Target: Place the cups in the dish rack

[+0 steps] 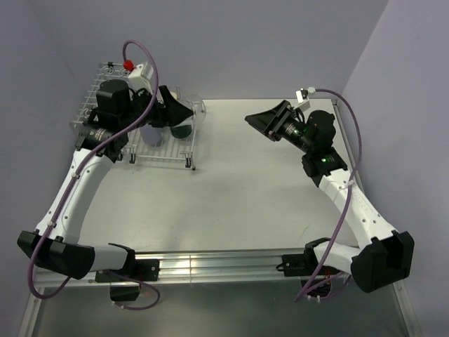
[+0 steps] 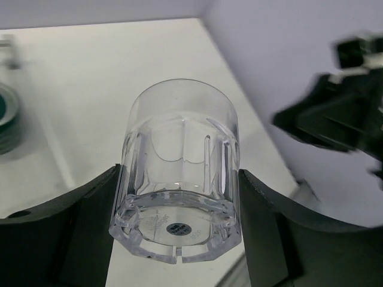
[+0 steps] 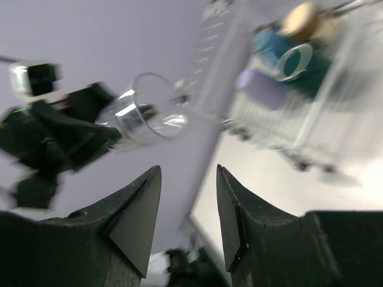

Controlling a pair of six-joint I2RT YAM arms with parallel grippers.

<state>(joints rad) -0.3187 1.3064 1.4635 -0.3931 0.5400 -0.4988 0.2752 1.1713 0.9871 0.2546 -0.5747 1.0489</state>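
My left gripper (image 1: 175, 110) is shut on the clear tumbler (image 1: 196, 107), which it holds in the air over the right end of the white wire dish rack (image 1: 95, 95). In the left wrist view the clear tumbler (image 2: 176, 155) is pinched near its thick base between both black fingers (image 2: 84, 221). Inside the rack are a dark teal mug (image 1: 182, 129) and a lavender tumbler (image 1: 152, 134). The right wrist view blurrily shows the teal mug (image 3: 293, 60), the lavender tumbler (image 3: 263, 89) and a tan-brown cup (image 3: 305, 21). My right gripper (image 1: 257, 120) hovers over the table's far right, open with nothing in it.
A white camera with a red plug sits on my left wrist. The purple back wall and right wall close in behind the table (image 1: 238, 196). My right arm's gripper (image 2: 335, 119) shows dark at the right of the left wrist view.
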